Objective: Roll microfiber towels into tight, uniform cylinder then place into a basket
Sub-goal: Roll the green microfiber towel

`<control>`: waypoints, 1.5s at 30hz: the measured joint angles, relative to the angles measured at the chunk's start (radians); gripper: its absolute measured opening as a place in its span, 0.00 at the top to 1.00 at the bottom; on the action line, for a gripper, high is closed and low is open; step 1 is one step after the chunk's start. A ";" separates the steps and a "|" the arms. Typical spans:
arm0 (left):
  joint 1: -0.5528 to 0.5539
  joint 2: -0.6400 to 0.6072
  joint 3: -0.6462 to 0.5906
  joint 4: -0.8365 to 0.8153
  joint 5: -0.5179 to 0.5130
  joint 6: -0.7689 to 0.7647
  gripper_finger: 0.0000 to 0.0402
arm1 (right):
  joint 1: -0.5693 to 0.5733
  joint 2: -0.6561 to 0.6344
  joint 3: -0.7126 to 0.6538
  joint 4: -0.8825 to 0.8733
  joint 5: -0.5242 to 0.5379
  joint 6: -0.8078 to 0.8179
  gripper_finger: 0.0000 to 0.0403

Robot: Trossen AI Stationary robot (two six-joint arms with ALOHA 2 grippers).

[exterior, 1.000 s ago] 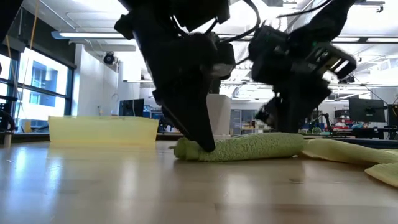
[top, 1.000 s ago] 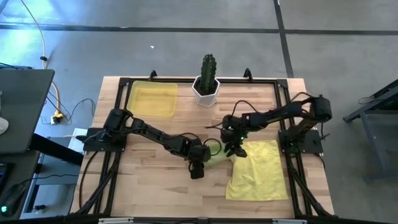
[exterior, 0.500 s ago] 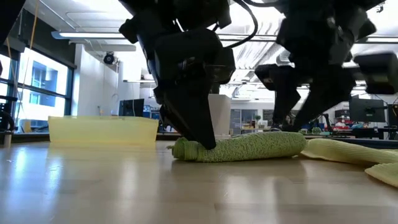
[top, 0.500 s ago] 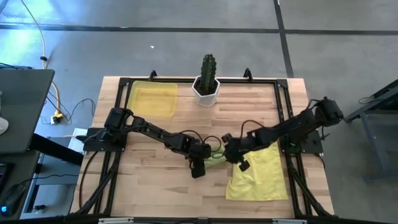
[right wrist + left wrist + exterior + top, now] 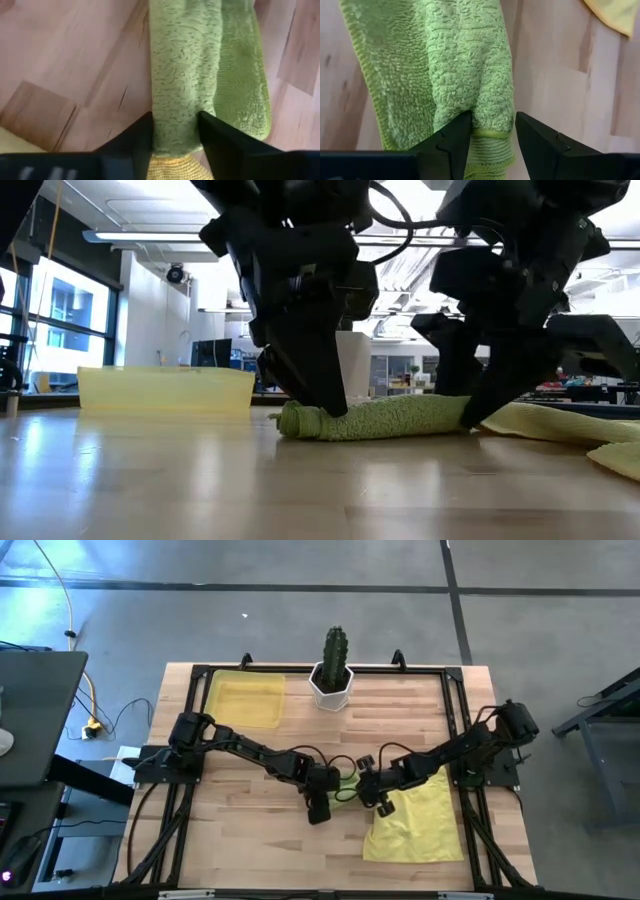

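Left wrist view: the left tool (image 5: 491, 131) pinches one end of the rolled lime green towel (image 5: 465, 65) between its two fingers, and in the right wrist view the right tool (image 5: 175, 131) pinches the roll's other end the same way. The roll lies on the wooden table (image 5: 250, 840) near its middle, its right end touching the pale yellow towel (image 5: 415, 825) spread flat toward the near right. The yellow basket (image 5: 245, 700) sits at the far left corner, beside the potted cactus (image 5: 334, 665).
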 joint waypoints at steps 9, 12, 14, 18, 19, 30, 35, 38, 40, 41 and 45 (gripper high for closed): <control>0.006 -0.004 -0.001 0.000 0.050 0.029 0.63 | -0.031 0.000 0.001 -0.005 -0.131 0.096 0.95; 0.006 -0.023 -0.004 -0.011 0.033 0.075 0.63 | -0.077 0.000 0.001 -0.006 -0.258 0.162 0.96; 0.005 -0.042 -0.006 -0.023 -0.003 0.101 0.63 | -0.112 0.000 0.001 -0.008 -0.335 0.197 0.98; 0.000 -0.088 -0.005 -0.062 -0.064 0.112 0.63 | -0.188 0.000 0.001 -0.010 -0.472 0.279 0.98; -0.003 -0.097 -0.005 -0.081 -0.078 0.113 0.63 | -0.207 0.000 0.001 -0.009 -0.513 0.298 0.98; -0.125 -0.111 -0.004 -0.038 -0.359 0.302 0.63 | -0.358 0.000 0.000 -0.029 -0.716 0.604 0.98; -0.175 -0.111 -0.003 0.007 -0.595 0.407 0.63 | -0.374 0.000 0.000 -0.053 -0.716 0.635 0.98; -0.188 -0.111 -0.003 0.008 -0.648 0.416 0.63 | -0.373 0.000 0.000 -0.064 -0.697 0.635 0.98; -0.191 -0.111 -0.003 0.008 -0.647 0.402 0.63 | -0.373 0.000 0.000 -0.067 -0.689 0.634 0.98; -0.191 -0.111 -0.003 0.008 -0.644 0.393 0.63 | -0.373 0.000 0.000 -0.066 -0.686 0.634 0.98; -0.175 -0.100 -0.001 0.019 -0.621 0.358 0.63 | -0.373 0.000 0.000 -0.066 -0.632 0.635 0.98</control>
